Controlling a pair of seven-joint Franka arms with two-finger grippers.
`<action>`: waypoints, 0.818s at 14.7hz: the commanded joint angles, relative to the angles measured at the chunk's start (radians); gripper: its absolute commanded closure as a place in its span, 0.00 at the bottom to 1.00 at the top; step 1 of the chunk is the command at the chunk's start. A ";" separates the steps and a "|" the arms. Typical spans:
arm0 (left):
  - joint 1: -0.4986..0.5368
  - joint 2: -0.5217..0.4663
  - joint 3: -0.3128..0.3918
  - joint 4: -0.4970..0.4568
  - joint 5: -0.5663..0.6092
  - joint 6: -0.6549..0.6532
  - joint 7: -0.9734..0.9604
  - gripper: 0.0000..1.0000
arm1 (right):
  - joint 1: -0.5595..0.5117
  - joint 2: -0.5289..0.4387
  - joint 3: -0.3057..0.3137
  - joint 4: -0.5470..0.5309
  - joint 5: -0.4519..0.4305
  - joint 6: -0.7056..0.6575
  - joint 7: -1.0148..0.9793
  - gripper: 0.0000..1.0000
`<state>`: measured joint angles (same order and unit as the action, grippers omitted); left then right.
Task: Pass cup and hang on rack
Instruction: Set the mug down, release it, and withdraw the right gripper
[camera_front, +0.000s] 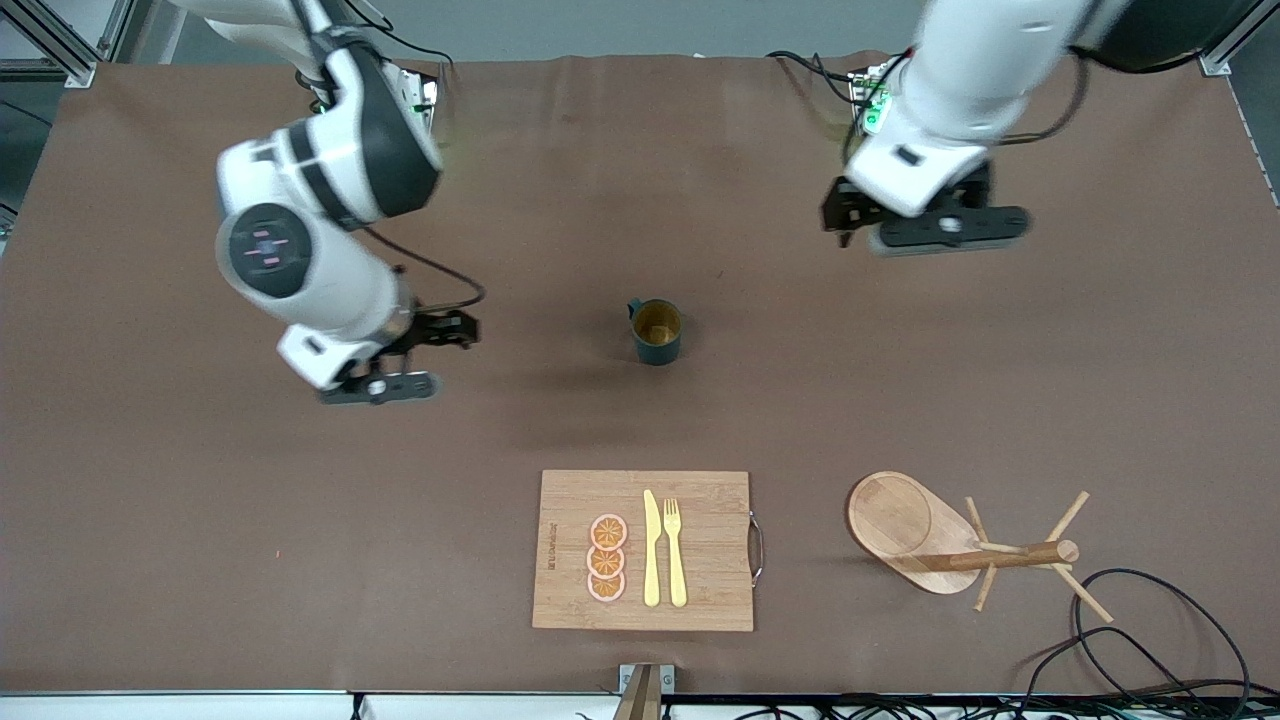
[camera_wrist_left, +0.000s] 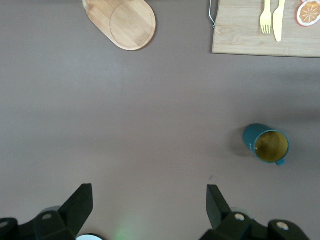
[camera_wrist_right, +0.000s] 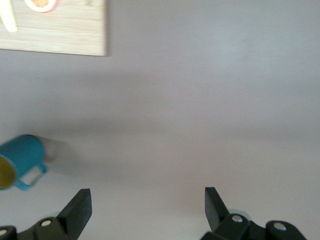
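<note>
The dark teal cup (camera_front: 656, 332) stands upright in the middle of the table, its yellow-brown inside showing. It also shows in the left wrist view (camera_wrist_left: 267, 145) and the right wrist view (camera_wrist_right: 20, 160). The wooden rack (camera_front: 940, 545) stands nearer to the front camera, toward the left arm's end; its oval base shows in the left wrist view (camera_wrist_left: 127, 22). My right gripper (camera_front: 380, 388) (camera_wrist_right: 147, 202) is open and empty above bare table beside the cup, toward the right arm's end. My left gripper (camera_front: 945, 228) (camera_wrist_left: 150, 200) is open and empty above bare table, apart from the cup.
A bamboo cutting board (camera_front: 645, 550) with orange slices, a yellow knife and a fork lies nearer to the front camera than the cup. Black cables (camera_front: 1150, 640) lie by the table edge next to the rack.
</note>
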<state>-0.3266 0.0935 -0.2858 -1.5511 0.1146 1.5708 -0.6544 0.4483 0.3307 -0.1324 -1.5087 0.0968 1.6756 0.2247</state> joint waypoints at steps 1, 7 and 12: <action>-0.113 0.061 0.002 0.025 0.063 0.038 -0.157 0.00 | -0.141 -0.006 0.016 0.065 -0.028 -0.086 -0.149 0.00; -0.305 0.178 0.002 0.025 0.201 0.115 -0.493 0.00 | -0.376 -0.007 0.013 0.139 -0.046 -0.168 -0.390 0.00; -0.426 0.297 0.002 0.025 0.321 0.245 -0.776 0.00 | -0.399 -0.032 0.005 0.163 -0.114 -0.180 -0.387 0.00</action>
<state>-0.7061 0.3374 -0.2888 -1.5506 0.3672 1.8058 -1.3429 0.0519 0.3233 -0.1382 -1.3488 0.0182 1.5080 -0.1692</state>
